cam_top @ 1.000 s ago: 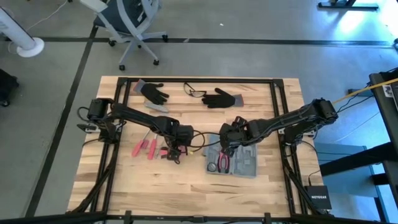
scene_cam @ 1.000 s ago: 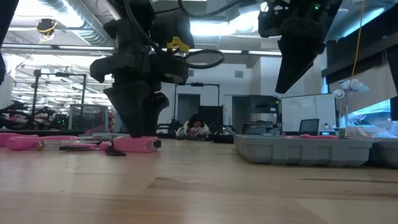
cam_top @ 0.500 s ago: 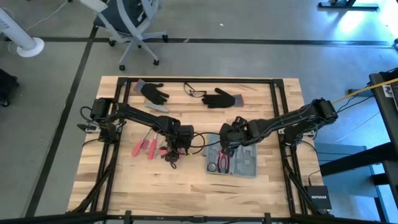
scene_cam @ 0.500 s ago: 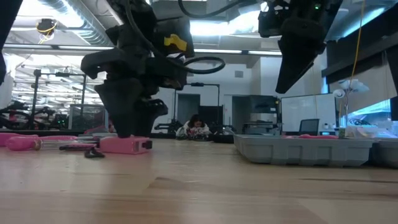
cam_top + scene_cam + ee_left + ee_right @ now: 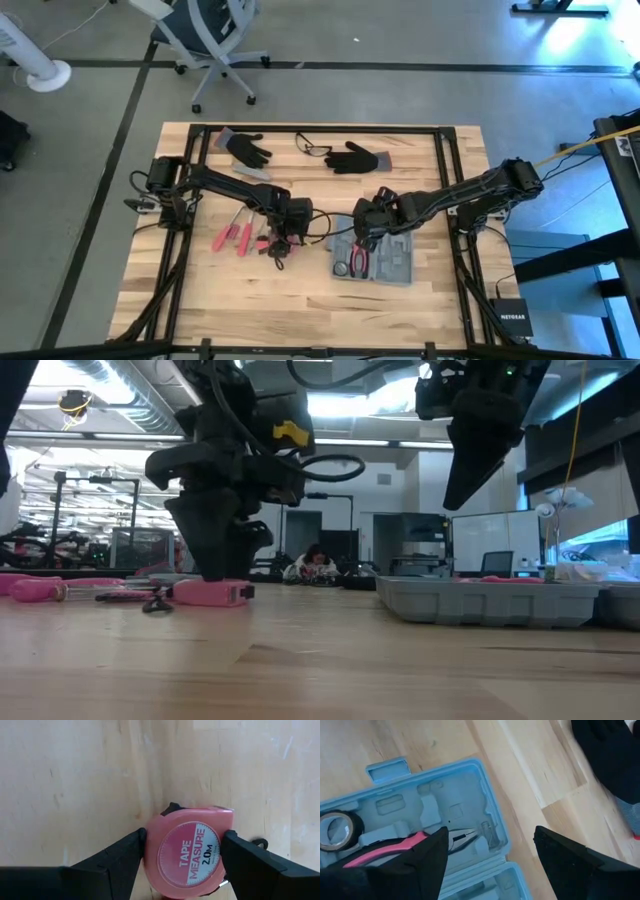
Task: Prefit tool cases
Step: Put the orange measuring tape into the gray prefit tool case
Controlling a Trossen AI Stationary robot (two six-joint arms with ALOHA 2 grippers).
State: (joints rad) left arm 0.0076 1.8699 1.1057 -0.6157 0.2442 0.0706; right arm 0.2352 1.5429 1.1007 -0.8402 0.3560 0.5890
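A pink tape measure [image 5: 189, 852] lies flat on the wooden table, left of the middle. My left gripper [image 5: 182, 837] points down over it, part open around it. The grey-blue tool case [image 5: 375, 262] lies open at the middle right. In its moulded slots are pink-handled pliers [image 5: 385, 852] and a roll of black tape [image 5: 335, 827]. My right gripper [image 5: 490, 840] hangs open above the case's far end and touches nothing. My left gripper has the tape measure's two opposite narrow sides [image 5: 147, 847] between its fingers [image 5: 125, 855]. The fingers come from above, pointing steeply down. The tape measure lies flat on the table [image 5: 210, 593], its printed face up.
Loose red-handled tools [image 5: 232, 238] lie left of the tape measure. Two black gloves [image 5: 245, 150] [image 5: 355, 157] and safety glasses [image 5: 313, 147] lie at the far edge. Bare wood spreads along the near side of the table.
My left gripper has shifted a little with the tape measure, which has slid slightly along the table and turned a bit; its dark strap has moved with it. My right gripper has kept still.
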